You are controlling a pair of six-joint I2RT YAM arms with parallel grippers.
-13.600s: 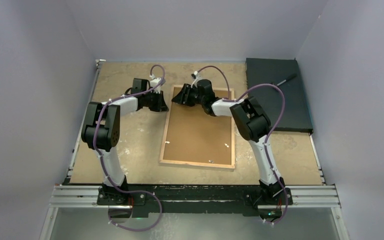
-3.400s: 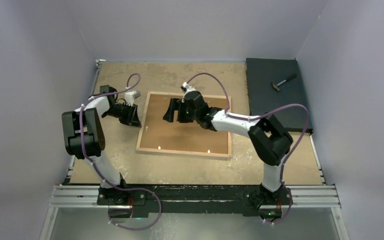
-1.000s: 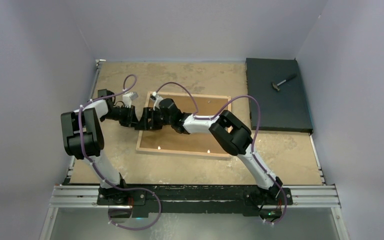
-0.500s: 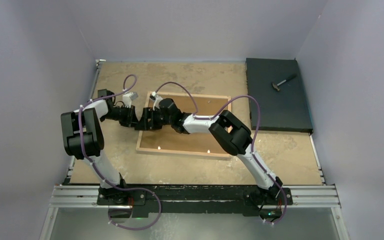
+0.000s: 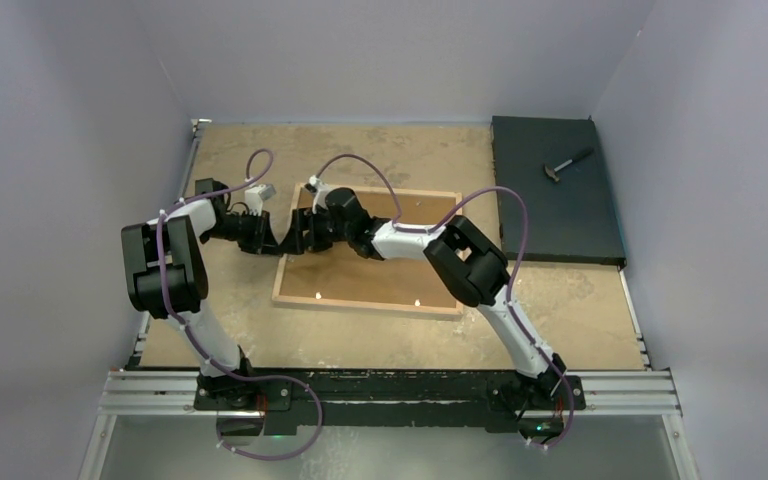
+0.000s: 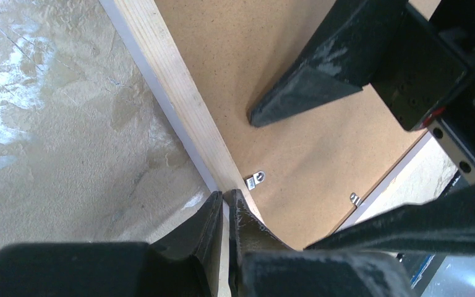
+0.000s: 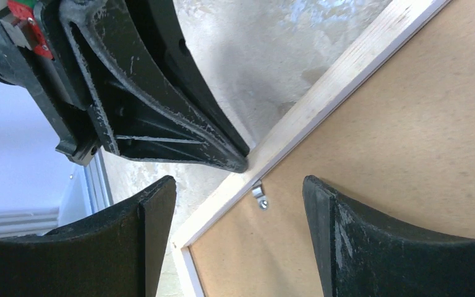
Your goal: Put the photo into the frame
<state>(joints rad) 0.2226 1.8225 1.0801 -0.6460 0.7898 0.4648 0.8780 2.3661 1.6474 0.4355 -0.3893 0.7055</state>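
Top external view has the frame [image 5: 360,305] lying face down in the middle of the table [image 5: 260,330], long side across, with the brown board [image 5: 380,275] filling its back. The photo shows in no view. Whether it lies under the board I cannot tell.

About 3 seconds ago the right claw [image 7: 238,185] hung over the middle of the board. It has since crossed to the frame's left edge, and in the last second it crept slightly up and right there. It stands wide and holds nothing. In the right wrist view its 2 fingers straddle a small metal clip [image 7: 258,197] just inside the wooden edge, at lower centre.

The left claw [image 6: 224,198] has not moved. It is narrow, pinched shut on nothing, with its tips resting on that same wooden edge just beside the clip.

Judging by this, the work has turned to the fastenings. The left claw likely steadies the frame while the right lines up on the clip. Whether the clip is to be opened or locked, these views do not settle.
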